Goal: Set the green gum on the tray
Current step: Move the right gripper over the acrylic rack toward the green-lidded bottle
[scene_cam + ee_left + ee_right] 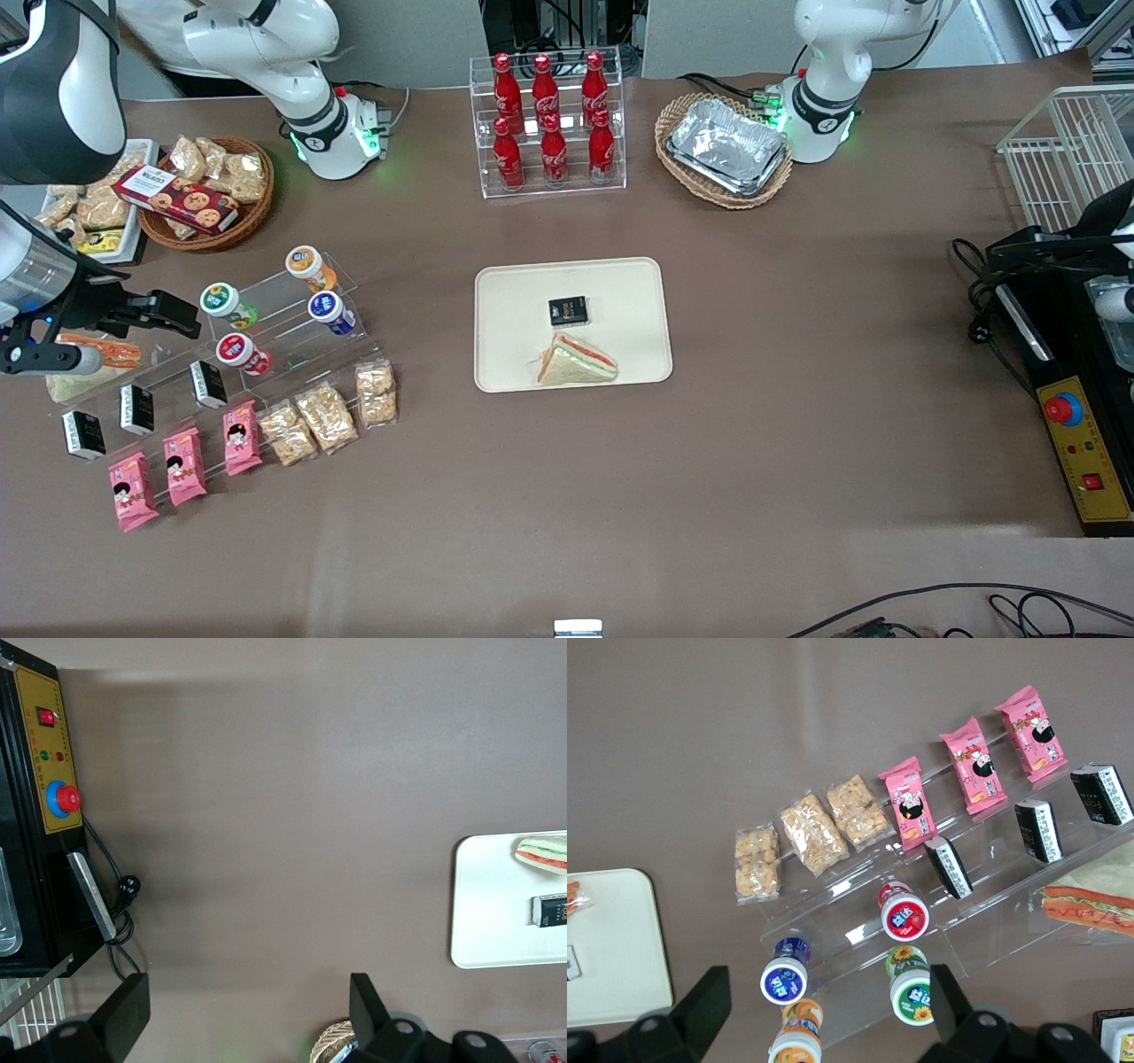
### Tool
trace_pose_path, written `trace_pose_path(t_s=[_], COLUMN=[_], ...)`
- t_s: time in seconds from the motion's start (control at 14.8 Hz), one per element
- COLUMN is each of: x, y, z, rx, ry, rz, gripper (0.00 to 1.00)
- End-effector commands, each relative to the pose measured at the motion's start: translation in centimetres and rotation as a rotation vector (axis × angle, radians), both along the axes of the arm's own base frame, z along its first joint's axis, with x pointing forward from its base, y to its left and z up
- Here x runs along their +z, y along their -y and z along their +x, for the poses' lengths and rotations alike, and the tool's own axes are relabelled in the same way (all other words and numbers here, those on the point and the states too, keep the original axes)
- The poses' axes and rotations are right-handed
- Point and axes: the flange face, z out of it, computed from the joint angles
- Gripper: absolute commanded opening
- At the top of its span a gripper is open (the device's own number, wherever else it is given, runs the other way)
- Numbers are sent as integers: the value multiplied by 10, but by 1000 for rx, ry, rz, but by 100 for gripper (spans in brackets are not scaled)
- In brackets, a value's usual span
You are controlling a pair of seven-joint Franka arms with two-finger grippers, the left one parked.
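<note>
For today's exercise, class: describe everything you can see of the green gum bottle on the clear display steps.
The green gum is a small cylindrical bottle with a green body and a white lid carrying a round green label. It looks like plastic. It lies tilted on a clear acrylic stepped stand, lid facing up and outward, above the red-labelled bottle and beside the orange-labelled one. Nothing grips it: the gripper hovers open high above it. It is not on the tray.

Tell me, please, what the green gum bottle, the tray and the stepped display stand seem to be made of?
The green gum, well below the open gripper: probably glossy plastic, judging by its smooth white lid. The tray: matte cream, without shine; plastic or moulded fibre, I cannot tell. The stepped stand: clear acrylic, likely, since the table shows through it and its edges glint.
</note>
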Motion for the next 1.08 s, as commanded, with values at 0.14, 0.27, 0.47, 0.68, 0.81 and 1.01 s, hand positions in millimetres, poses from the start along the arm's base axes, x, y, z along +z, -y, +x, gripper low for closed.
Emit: trace_pose_path(t_s=[0.14,0.27,0.47,0.68,0.81,1.01], x=[5,10,15,21,19,-1], y=[7,10,45,76,83,95], z=[2,0,-4,-14,-21,-38], rx=[-3,59,169,189,199,268], ry=[15,24,29,31,18,17], rz=[15,10,17,20,28,49], gripper=[100,100,100,100,100,100])
